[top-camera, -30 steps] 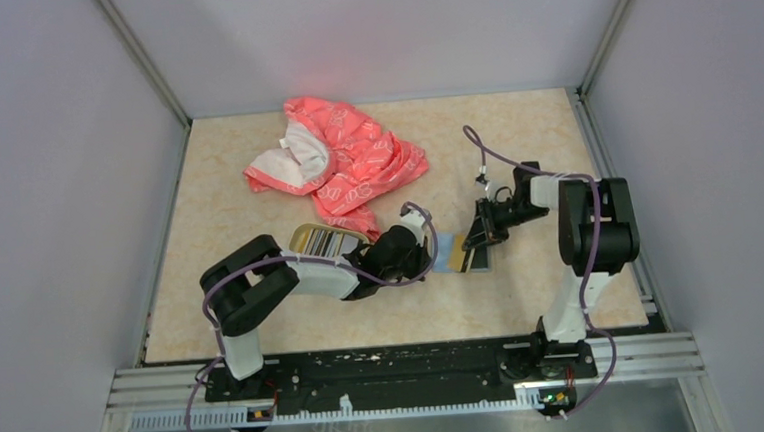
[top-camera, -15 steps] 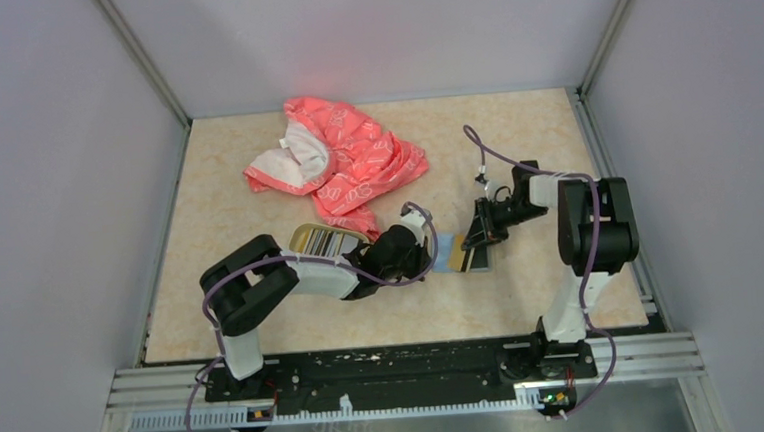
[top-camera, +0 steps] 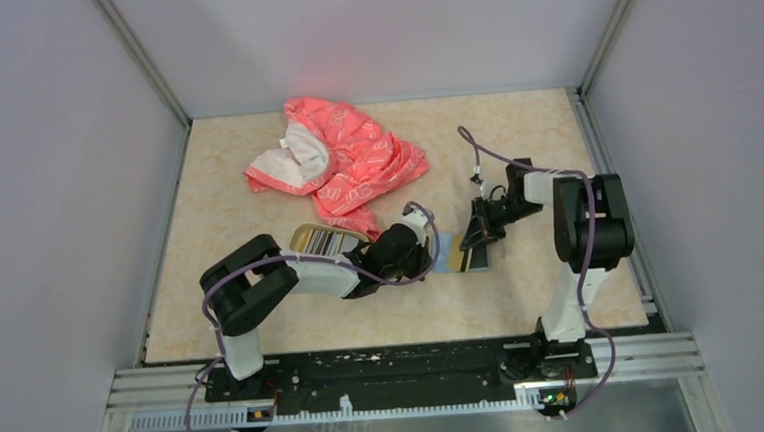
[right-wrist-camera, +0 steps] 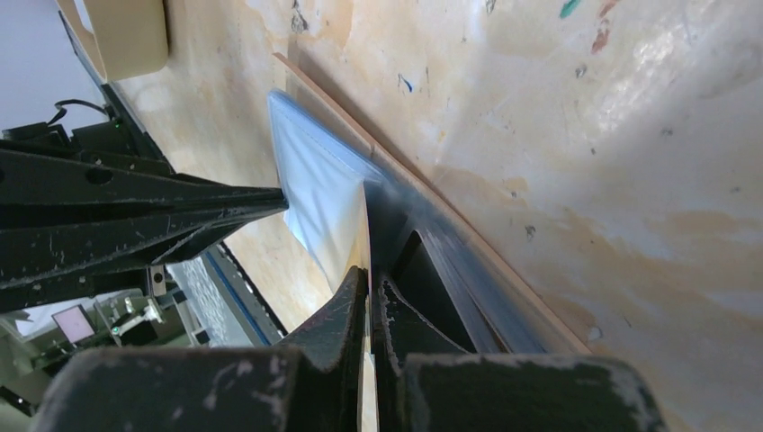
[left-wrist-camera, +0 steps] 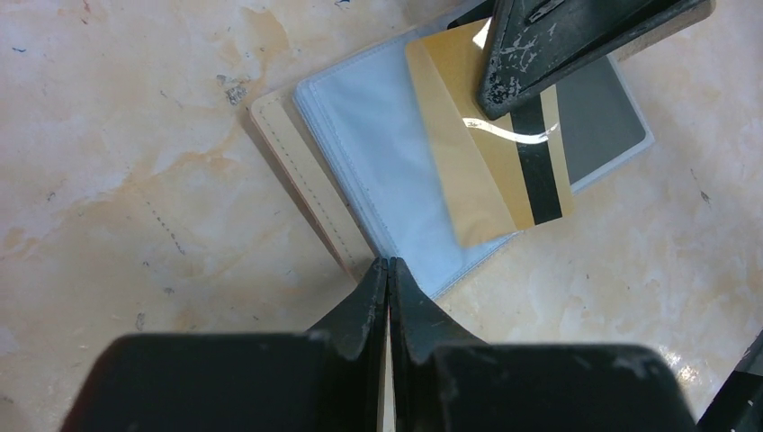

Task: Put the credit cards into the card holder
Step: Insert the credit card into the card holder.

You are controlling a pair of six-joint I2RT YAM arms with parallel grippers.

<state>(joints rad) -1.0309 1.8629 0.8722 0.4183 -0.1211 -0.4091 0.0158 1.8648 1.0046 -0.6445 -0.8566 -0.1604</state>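
Observation:
The card holder (left-wrist-camera: pixel 369 162) lies open on the table, its blue-grey clear sleeves up and a tan cover edge on its left; the top view shows the holder (top-camera: pixel 448 256) between both grippers. A golden-tan credit card (left-wrist-camera: pixel 481 180) with a black stripe sits partly inside a sleeve. My right gripper (right-wrist-camera: pixel 371 283) is shut on that card's outer end, its fingers (left-wrist-camera: pixel 558 45) over the holder. My left gripper (left-wrist-camera: pixel 388 265) is shut with nothing between its fingers, tips resting on the holder's near edge. More striped credit cards (top-camera: pixel 328 243) lie in the oval dish.
The oval gold-rimmed dish (top-camera: pixel 299 233) stands just behind my left forearm. A crumpled pink-red patterned cloth (top-camera: pixel 340 163) lies at the back centre. Grey walls enclose the table on three sides. Both grippers (top-camera: pixel 432 253) (top-camera: pixel 477 242) work close together right of centre.
My right gripper has closed slightly on the golden card. The left arm, the dish and the cloth have stayed put.

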